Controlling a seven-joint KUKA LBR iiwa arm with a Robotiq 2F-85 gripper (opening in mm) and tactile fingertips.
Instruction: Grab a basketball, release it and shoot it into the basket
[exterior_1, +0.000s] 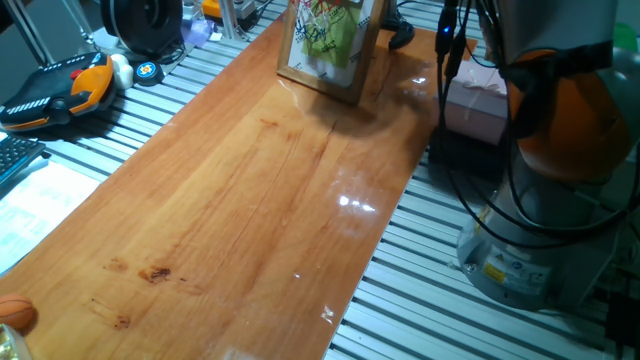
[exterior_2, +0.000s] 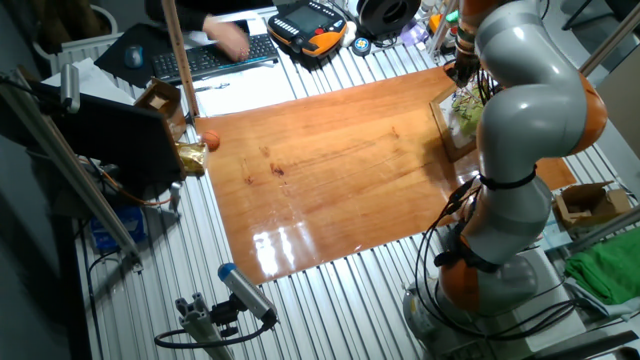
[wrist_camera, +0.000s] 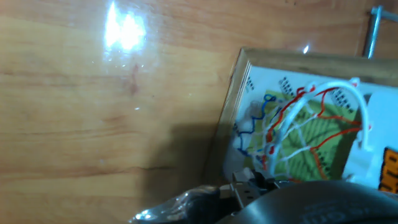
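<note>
- the basketball (exterior_1: 17, 314) sits right at the corner of the wooden table (exterior_1: 260, 200), far end from the basket (wrist_camera: 311, 134)
- end effector's up over the hoop, can't tell if it's open or closed
- I'd swing across the bare board, then drop straight down on the ball
- ball's near the edge, so a sideways nudge probably rolls it off

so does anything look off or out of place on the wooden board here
Nothing looks damaged or spilled. The tiny orange basketball sits alone at the board's far corner, well away from the wooden-framed backboard with the red-rimmed net, which lies flat.
</note>
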